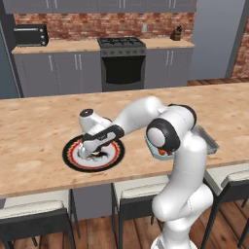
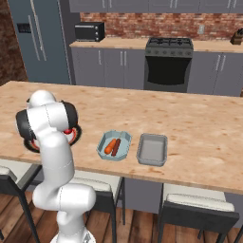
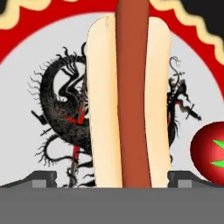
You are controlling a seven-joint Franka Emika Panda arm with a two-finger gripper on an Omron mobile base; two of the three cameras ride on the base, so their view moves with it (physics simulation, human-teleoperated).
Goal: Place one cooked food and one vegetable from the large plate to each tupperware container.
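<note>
Hovering low over the plate (image 1: pixel 73 156) on the counter (image 1: pixel 39 121), the gripper (image 3: pixel 112 177) has its jaws spread fully, gripping nothing, a finger at either side of the hot dog (image 3: pixel 127 100). A tomato (image 3: pixel 209 151) lies right of it. Further right, one container (image 2: pixel 114 145) holds a sausage and carrot; the next container (image 2: pixel 152 149) has nothing in it.

counter: long light wood-grain island top (image 2: pixel 199 123), stools tucked under its near edge
large plate: (image 1: pixel 73 156) flat on the counter, left part, black rim and red ring
tupperware container, blue: (image 2: pixel 124 151) on the counter near its front edge, right of the plate
tupperware container, grey: (image 2: pixel 152 149) on the counter, just beside the blue one
</note>
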